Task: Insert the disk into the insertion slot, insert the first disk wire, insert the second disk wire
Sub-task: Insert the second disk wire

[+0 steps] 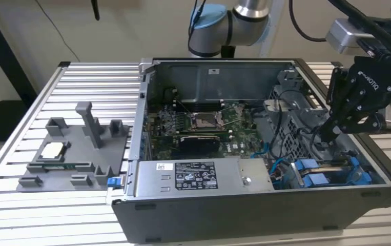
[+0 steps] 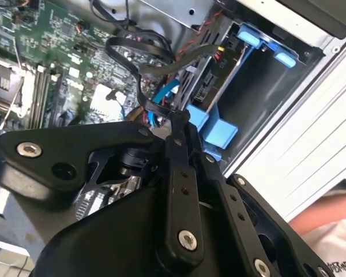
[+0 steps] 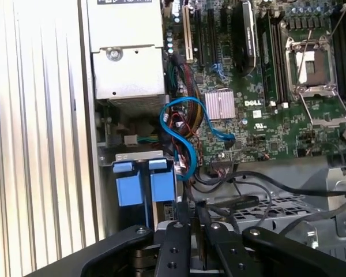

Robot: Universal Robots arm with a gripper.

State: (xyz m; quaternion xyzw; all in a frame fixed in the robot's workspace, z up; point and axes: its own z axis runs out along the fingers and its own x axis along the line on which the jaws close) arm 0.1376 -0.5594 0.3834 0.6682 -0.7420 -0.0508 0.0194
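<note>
My gripper [image 1: 326,137] reaches down into the open computer case at the exterior view's right, just above the insertion slot [image 1: 332,177]. Bright blue carrier pieces [image 1: 309,173] sit inside that slot, and the disk's face is mostly hidden between them. In both wrist views the gripper [image 2: 177,118] [image 3: 194,222] is shut on the end of a black flat wire [image 2: 139,68] that loops away over the board. The blue tabs [image 3: 145,186] lie close beside the fingertips. A thin blue data cable [image 3: 183,118] curls between the slot and the motherboard.
A grey labelled power-supply box [image 1: 195,177] lies along the case's front wall beside the slot. The motherboard [image 1: 202,123] fills the case floor, and a perforated metal cage [image 1: 297,115] stands behind the gripper. A grey fixture [image 1: 72,148] rests on the slatted table at the exterior view's left.
</note>
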